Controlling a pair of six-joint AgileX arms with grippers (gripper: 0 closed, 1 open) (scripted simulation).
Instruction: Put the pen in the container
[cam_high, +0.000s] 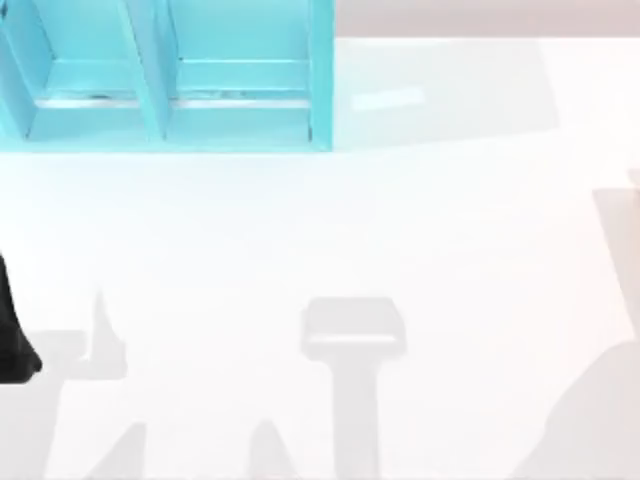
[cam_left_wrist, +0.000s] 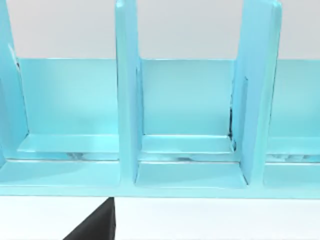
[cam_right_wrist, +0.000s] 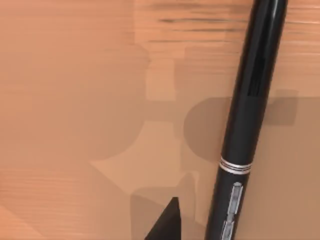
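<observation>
The container is a light blue rack with upright dividers, standing at the table's far left. In the left wrist view the container is close ahead with its open compartments facing the camera, and a black part of my left gripper shows just in front of its base. My left arm is at the left edge of the top view. In the right wrist view the pen, black with a silver band, lies over a tan surface. A black part of my right gripper sits beside its lower end.
The white table stretches to the right of the container and carries only grey shadows of the arms. The tan surface under the pen shows a wood grain and grey shadows.
</observation>
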